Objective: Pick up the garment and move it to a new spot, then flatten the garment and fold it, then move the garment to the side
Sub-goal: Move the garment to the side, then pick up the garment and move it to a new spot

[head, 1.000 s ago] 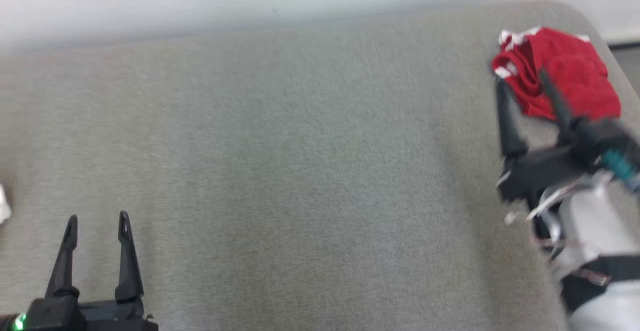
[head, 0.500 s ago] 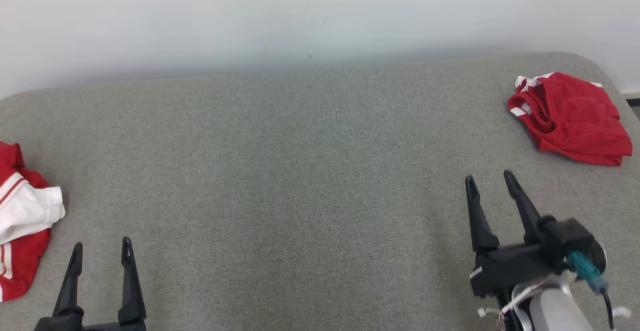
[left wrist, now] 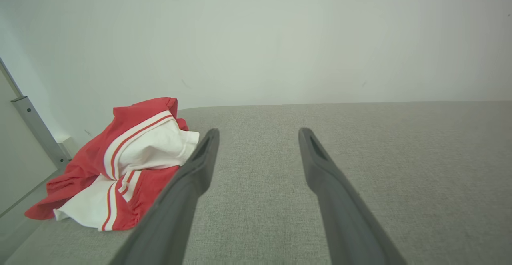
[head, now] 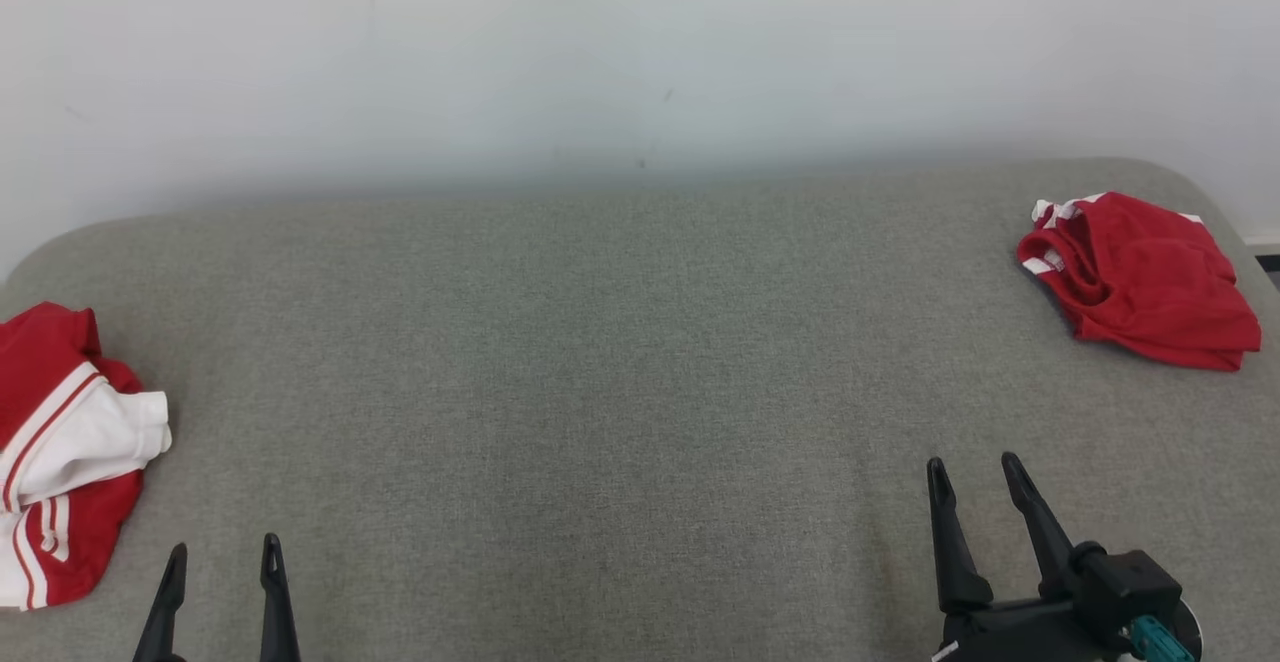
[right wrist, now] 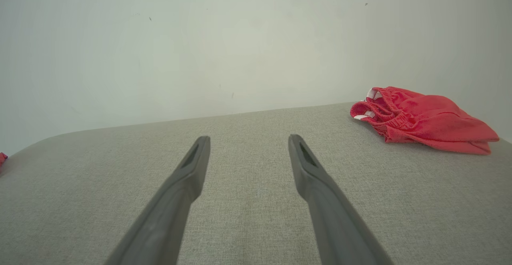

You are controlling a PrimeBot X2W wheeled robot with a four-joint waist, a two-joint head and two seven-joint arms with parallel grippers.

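Red-and-white garment [head: 70, 452] lay crumpled at the left edge of the grey cushion [head: 600, 392], near my left gripper [head: 224, 550] but not touching it. I judged it light, limp and likely to sag. Best pinch looked like the raised white fold on top. Left gripper and right gripper [head: 972, 462] both stood wide open and empty. A red garment [head: 1140, 282] sat far right.

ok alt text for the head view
Grey padded surface with a red garment at far right and a red and white garment at left. The left claw and right claw sit open and empty at the bottom.
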